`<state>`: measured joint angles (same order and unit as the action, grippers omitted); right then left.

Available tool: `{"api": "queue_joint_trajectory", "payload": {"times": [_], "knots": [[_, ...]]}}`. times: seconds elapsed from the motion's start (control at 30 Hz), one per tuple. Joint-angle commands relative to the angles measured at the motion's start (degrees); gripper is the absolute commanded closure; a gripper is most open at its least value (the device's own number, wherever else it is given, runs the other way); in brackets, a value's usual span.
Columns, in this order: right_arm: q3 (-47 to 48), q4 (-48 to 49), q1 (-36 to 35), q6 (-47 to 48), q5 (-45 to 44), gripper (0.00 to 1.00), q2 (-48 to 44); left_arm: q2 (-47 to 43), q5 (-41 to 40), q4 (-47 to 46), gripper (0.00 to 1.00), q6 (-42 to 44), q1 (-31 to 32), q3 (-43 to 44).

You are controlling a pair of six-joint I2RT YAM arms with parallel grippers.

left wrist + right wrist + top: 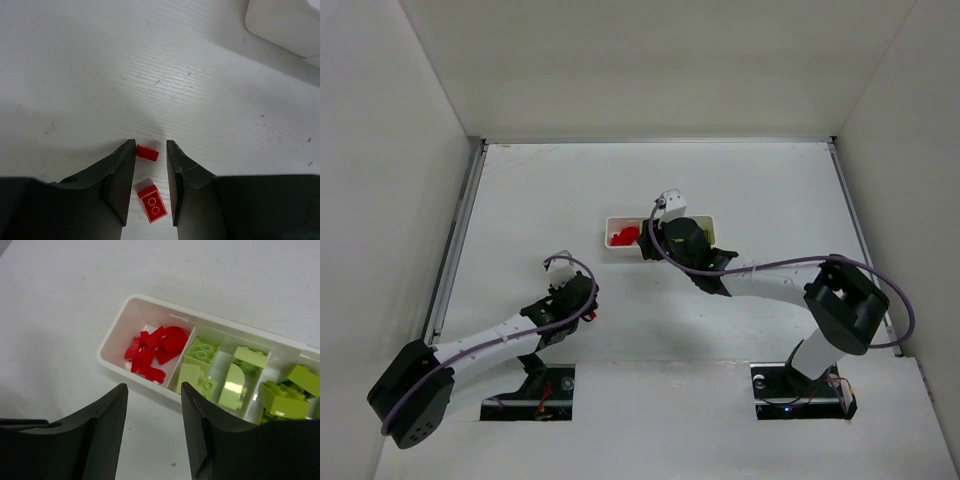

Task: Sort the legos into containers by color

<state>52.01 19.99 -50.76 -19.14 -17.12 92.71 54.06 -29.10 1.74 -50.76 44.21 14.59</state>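
**Centre one brick before pinching**

A tiny red plastic brick (147,152) and a studded red one (152,202) are straddled, unpinched, by the narrowly spread left jaws, toward the white surface's (150,75) near edge. The right jaws are spread, empty, over the long white tray (112,347).

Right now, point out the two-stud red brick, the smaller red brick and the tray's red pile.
two-stud red brick (152,203): left wrist view, studded top face.
smaller red brick (147,152): left wrist view, top face.
red pile (152,353): right wrist view, heap's centre.
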Motion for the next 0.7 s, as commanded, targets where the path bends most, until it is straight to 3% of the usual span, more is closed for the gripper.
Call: {"api": "queue_joint_trajectory", "payload": {"times": [0.0, 0.33, 0.67], "knots": [[-2.17, 4.71, -0.26, -0.73, -2.65, 0.47, -3.67, 1.21, -2.18, 3.62, 0.73, 1.28, 1.01, 2.55], [-8.06, 5.76, 0.09, -0.9, -3.88, 0.47, -13.51, 5.09, -7.9, 8.45, 0.84, 1.02, 5.49, 6.24], [-17.02, 3.48, -0.17, -3.36, -4.14, 0.46, -24.93, 4.12, -5.97, 5.75, 0.89, 3.73, 4.97, 14.75]]}}
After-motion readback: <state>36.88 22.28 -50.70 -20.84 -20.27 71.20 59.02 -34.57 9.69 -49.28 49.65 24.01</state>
